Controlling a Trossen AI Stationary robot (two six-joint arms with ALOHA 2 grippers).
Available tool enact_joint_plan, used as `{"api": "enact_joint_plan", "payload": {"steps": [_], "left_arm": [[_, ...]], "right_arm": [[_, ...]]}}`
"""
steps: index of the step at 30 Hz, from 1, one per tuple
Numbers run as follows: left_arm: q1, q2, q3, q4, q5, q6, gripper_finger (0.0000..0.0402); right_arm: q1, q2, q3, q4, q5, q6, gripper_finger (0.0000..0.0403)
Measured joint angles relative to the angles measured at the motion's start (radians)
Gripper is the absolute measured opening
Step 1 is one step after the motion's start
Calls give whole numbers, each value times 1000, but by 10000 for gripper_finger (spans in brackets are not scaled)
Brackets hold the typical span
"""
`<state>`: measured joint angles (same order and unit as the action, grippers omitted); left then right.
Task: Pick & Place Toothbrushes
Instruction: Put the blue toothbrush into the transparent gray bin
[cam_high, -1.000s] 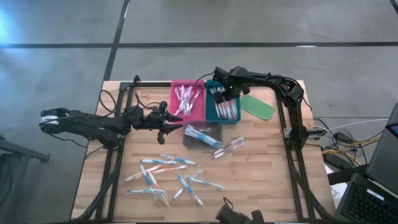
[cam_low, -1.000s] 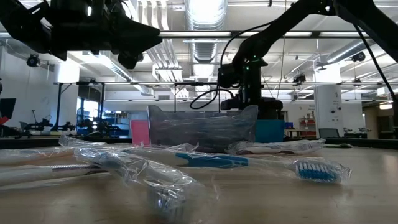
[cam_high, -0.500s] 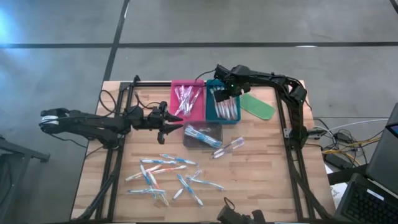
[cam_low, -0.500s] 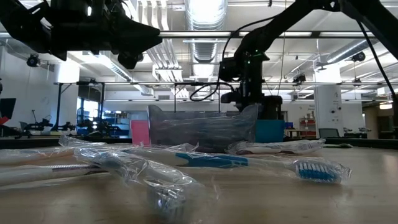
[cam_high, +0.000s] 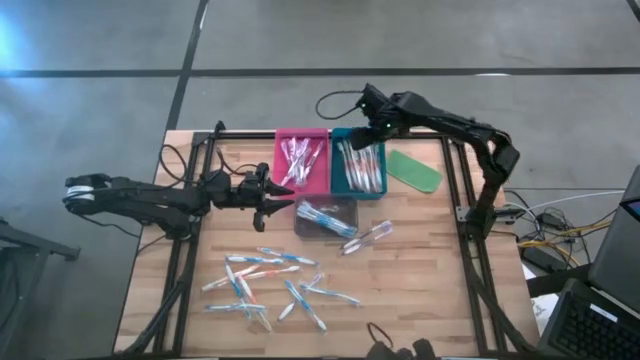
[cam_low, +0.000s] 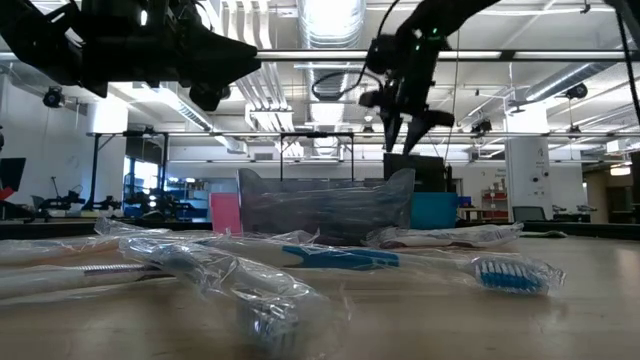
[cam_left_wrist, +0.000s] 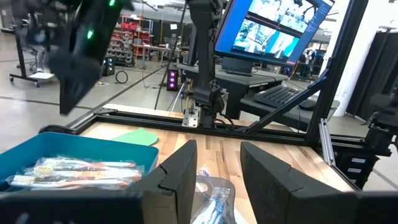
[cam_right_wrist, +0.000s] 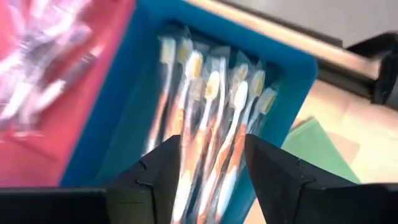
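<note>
Several wrapped toothbrushes (cam_high: 262, 282) lie loose on the near part of the table, and two more (cam_high: 367, 236) lie beside the clear tray (cam_high: 325, 217). More fill the pink tray (cam_high: 300, 160) and the teal tray (cam_right_wrist: 205, 124). My right gripper (cam_right_wrist: 211, 152) hangs open above the teal tray's far end (cam_high: 366, 128), with nothing between its fingers. My left gripper (cam_left_wrist: 217, 165) stands open and empty, raised off the table just left of the clear tray (cam_high: 276, 201).
A flat green oblong piece (cam_high: 413, 170) lies right of the teal tray. A black frame (cam_high: 470, 215) runs along the table's sides. Bare wood lies at the near right. In the low view, wrapped toothbrushes (cam_low: 400, 262) lie close in front of the clear tray (cam_low: 325, 205).
My right gripper has risen out of the teal tray and drawn back toward the table's far edge. It carries nothing; the toothbrushes lie in the tray.
</note>
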<state>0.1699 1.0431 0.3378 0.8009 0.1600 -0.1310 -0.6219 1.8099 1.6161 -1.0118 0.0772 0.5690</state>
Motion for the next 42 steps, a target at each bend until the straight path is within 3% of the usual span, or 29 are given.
{"api": "enact_joint_plan", "payload": {"steps": [14,26,42], "left_arm": [[0,0,0,-3,0,0,128],[0,0,0,-3,0,0,128],[0,-12,0,-33,5,-25,128]], "right_arm": [[125,-283,0,57,2,-58,95],[320,-418,0,134,6,-124,39],[778,-387,-17,9,344,-122,9]]}}
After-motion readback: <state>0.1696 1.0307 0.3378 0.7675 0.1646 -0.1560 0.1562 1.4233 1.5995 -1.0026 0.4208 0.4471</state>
